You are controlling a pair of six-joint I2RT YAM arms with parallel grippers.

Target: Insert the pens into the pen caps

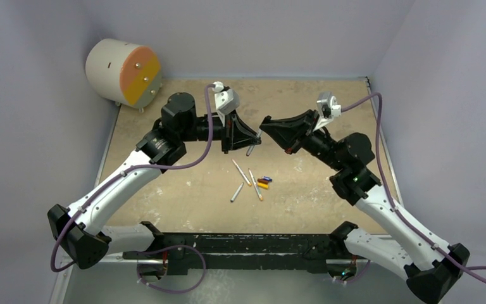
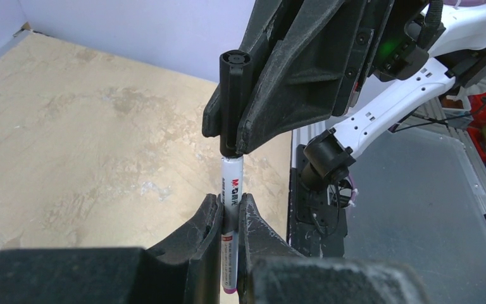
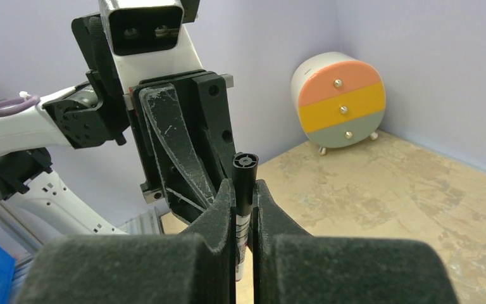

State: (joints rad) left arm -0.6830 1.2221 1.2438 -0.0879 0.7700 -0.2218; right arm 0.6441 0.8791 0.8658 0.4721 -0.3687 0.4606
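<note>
My left gripper (image 2: 231, 212) is shut on a white pen (image 2: 231, 180) with a pink end and holds it in the air. My right gripper (image 3: 243, 190) is shut on the black pen cap (image 3: 245, 171), which sits over the pen's tip (image 2: 233, 95). In the top view the two grippers, left (image 1: 255, 140) and right (image 1: 266, 123), meet tip to tip above the table's middle, with the pen's end (image 1: 250, 151) sticking out below. Three more pens (image 1: 241, 172) (image 1: 236, 192) (image 1: 255, 185) lie on the table. Blue, red-brown and yellow-orange caps (image 1: 264, 182) cluster beside them.
A round cream cabinet with orange, yellow and grey drawer fronts (image 1: 124, 71) stands at the far left corner; it also shows in the right wrist view (image 3: 338, 95). The tan table top (image 1: 329, 190) has raised edges; purple walls stand behind and at both sides.
</note>
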